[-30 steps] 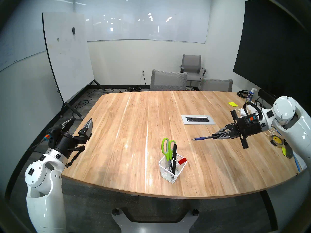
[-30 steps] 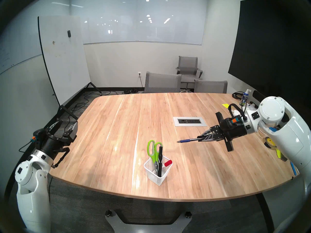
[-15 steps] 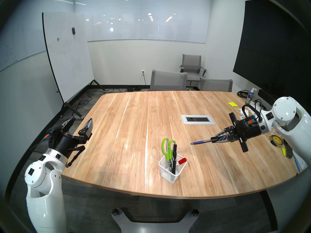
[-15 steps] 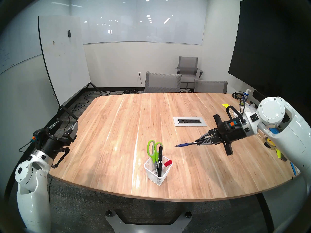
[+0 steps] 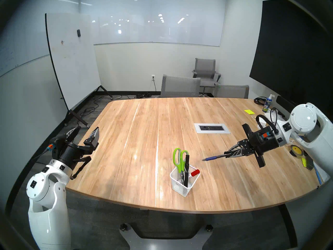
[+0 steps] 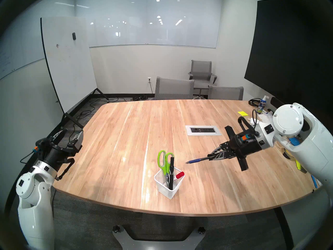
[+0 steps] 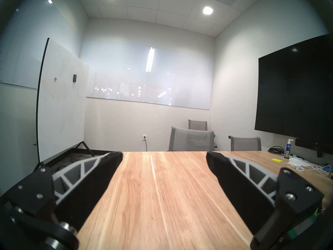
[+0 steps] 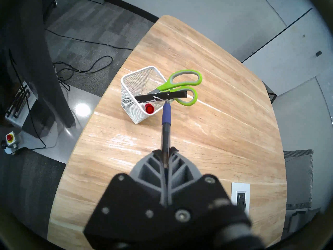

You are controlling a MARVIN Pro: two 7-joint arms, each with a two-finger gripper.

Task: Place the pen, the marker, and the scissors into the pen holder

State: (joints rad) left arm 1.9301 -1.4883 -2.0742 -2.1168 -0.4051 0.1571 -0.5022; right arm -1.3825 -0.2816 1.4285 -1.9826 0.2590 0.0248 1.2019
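Observation:
The white mesh pen holder [image 5: 182, 187] [image 6: 166, 189] [image 8: 128, 92] stands near the table's front edge. Green-handled scissors [image 5: 177, 156] [image 6: 163, 160] [image 8: 185, 80] and a black marker [image 5: 186, 169] [image 6: 171, 172] [image 8: 160, 96] stand in it, beside a red-capped marker [image 5: 195, 172] [image 8: 149, 109]. My right gripper [image 5: 228, 154] [image 6: 210, 156] [image 8: 165, 151] is shut on the blue pen [image 5: 211, 158] [image 6: 194, 160] [image 8: 166, 114], held above the table to the holder's right, tip pointing at it. My left gripper [image 5: 86, 131] [image 7: 164, 160] is open and empty at the table's left edge.
A power outlet panel [image 5: 211, 128] is set into the table [image 5: 137, 136]. Tape rolls, sticky notes, cables and a spray bottle [image 5: 267, 103] clutter the right side. Grey chairs [image 5: 180, 86] stand at the far edge; a rolling whiteboard [image 5: 72, 60] stands at left.
My right gripper has carried the pen toward the front left and slightly down, closer to the pen holder. The left arm has stayed still.

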